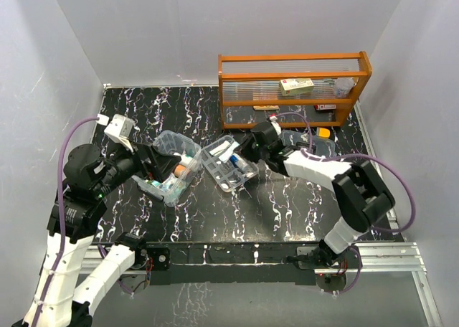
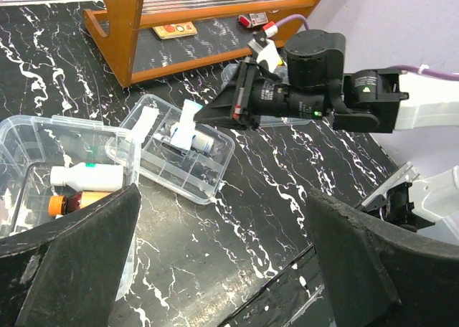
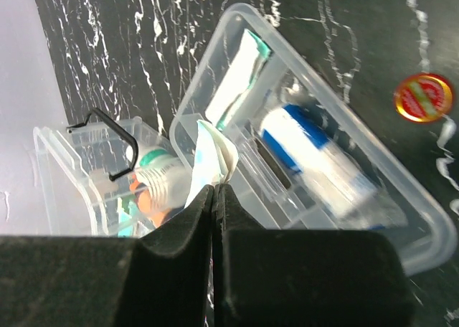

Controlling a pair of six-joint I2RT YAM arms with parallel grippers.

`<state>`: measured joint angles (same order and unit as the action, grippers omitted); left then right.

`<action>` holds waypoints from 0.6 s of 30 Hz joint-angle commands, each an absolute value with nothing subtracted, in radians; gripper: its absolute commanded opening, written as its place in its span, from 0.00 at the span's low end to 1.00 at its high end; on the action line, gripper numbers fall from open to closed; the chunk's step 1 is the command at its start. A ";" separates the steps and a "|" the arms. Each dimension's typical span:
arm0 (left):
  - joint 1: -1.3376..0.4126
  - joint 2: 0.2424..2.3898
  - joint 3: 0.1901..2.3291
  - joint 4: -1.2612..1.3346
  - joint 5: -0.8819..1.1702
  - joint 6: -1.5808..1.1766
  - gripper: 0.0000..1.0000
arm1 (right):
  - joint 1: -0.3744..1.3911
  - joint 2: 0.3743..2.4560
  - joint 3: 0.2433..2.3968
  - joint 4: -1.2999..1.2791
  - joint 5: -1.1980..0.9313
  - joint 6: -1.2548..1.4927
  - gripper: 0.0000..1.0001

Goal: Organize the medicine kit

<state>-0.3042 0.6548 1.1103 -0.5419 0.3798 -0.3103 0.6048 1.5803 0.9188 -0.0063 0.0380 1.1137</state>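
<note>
Right wrist: crinkled packet (image 3: 212, 149), clear tray (image 3: 405, 187)

Box (image 1: 166, 139) is sitting left of centre on the table (image 1: 287, 212). Tray (image 1: 247, 175) is lying just beside it on the right. Bottles (image 2: 86, 175) are lying in the box. A tube (image 3: 315, 155) is resting in the tray. A packet (image 3: 211, 155) is standing up at the tray's box-side end, pinched between the tips of the right gripper (image 3: 215, 192). Rack (image 1: 294, 62) is standing behind the tray, at back right.
</note>
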 commanded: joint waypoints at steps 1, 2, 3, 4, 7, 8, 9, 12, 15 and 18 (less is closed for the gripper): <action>-0.305 0.632 1.113 -0.549 0.359 -0.291 0.99 | 0.646 1.662 1.049 0.066 0.104 1.124 0.00; -0.305 0.631 1.112 -0.555 0.340 -0.291 0.99 | 0.650 1.682 1.069 0.056 0.113 1.133 0.00; -0.305 0.632 1.112 -0.562 0.323 -0.292 0.99 | 0.652 1.706 1.093 0.054 0.119 1.142 0.00; -0.305 0.634 1.111 -0.568 0.303 -0.294 0.99 | 0.656 1.722 1.109 0.050 0.129 1.153 0.00; -0.305 0.638 1.104 -0.575 0.314 -0.295 0.99 | 0.662 1.766 1.146 0.035 0.160 1.177 0.00; -0.305 0.638 1.101 -0.573 0.324 -0.296 0.99 | 0.664 1.780 1.158 0.028 0.172 1.187 0.00; -0.305 0.638 1.098 -0.572 0.333 -0.296 0.99 | 0.667 1.792 1.170 0.021 0.182 1.197 0.00; -0.305 0.637 1.091 -0.562 0.344 -0.299 0.99 | 0.672 1.823 1.198 0.000 0.211 1.219 0.00; -0.306 0.639 1.093 -0.565 0.346 -0.301 0.99 | 0.670 1.849 1.221 -0.001 0.209 1.208 0.00; -0.305 0.638 1.094 -0.569 0.347 -0.301 0.99 | 0.678 1.859 1.245 -0.007 0.180 1.152 0.00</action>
<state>-0.3042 0.6407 1.0916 -0.5701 0.3298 -0.3061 0.6662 1.8549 1.1770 -0.0101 0.1665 1.1912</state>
